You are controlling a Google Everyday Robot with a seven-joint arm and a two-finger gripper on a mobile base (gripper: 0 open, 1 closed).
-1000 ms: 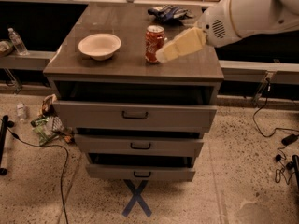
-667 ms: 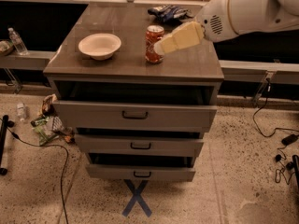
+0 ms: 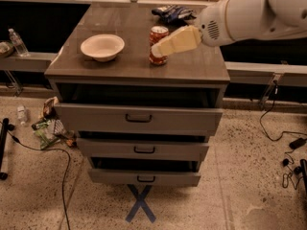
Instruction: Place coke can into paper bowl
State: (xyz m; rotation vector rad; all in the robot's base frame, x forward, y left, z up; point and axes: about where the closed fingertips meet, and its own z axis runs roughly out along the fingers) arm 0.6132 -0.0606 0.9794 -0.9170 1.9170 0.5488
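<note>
A cabinet with three drawers (image 3: 139, 119), each pulled partly out, is seen from the front, and its top forms the surface (image 3: 192, 68) on which the things are carried. The white arm (image 3: 249, 13) is reached in from the right, angled down and leftward, which suits a sideways approach to something standing upright. The paper bowl (image 3: 102, 55) is set on the left part of the surface, mouth up and with nothing in it, well apart from the rest. A dark blue snack bag (image 3: 173, 12) is left at the back edge, behind the arm's path. The pincer (image 3: 165, 44) is laid across the front of the coke can (image 3: 159, 32) at mid-height; whether it is clenched on the can or released cannot be told. The can is stood upright near the middle of the surface, apparently not yet lifted, so the carry to the bowl is judged still to be made
</note>
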